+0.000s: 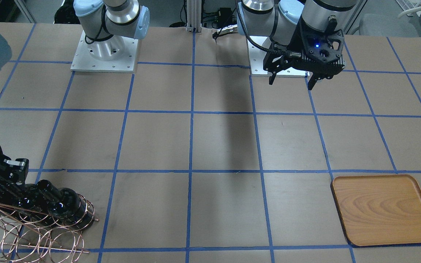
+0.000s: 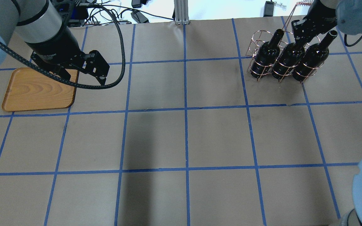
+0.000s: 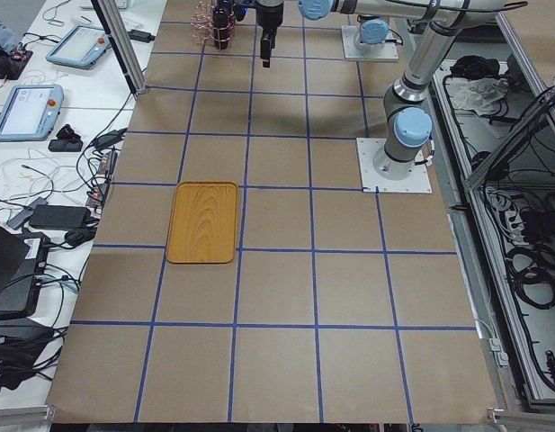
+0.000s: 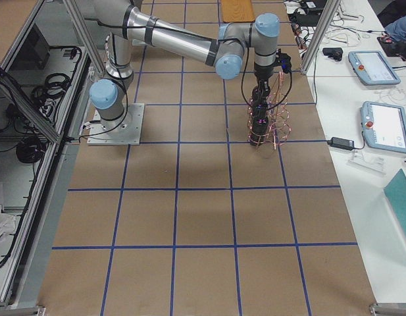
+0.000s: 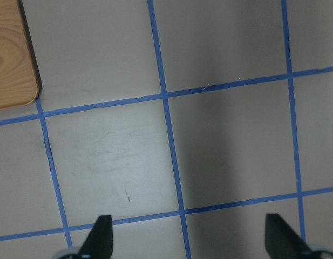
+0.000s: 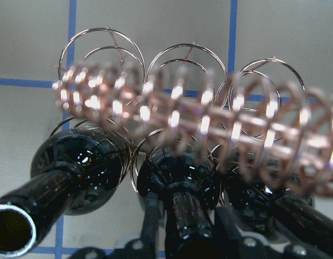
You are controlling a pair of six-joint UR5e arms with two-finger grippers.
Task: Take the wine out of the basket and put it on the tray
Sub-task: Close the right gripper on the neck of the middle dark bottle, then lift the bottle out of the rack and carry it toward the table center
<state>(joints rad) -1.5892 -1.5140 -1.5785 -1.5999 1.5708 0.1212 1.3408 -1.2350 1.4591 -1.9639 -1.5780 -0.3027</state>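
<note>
The right pincer point(image 6: 187, 216) is reaching down over the middle wine bottle point(image 6: 179, 175). One finger is sitting on each side of the bottle's thin neck, very close to it. I cannot tell if the fingers are squeezing the glass. This bottle is standing up straight in the copper wire basket point(image 2: 254, 40), in a row with two more wine bottles point(image 2: 264, 58), one on each side. Each bottle is sitting in its own ring. The basket's curly handle point(image 6: 209, 124) is showing blurry above them. Well apart, at the other end of the desk point(image 2: 184, 138), the left pincer point(image 5: 190, 237) is hanging with its fingers spread wide, near a corner of the wooden tray point(image 2: 36, 94), which is lying flat.
</note>
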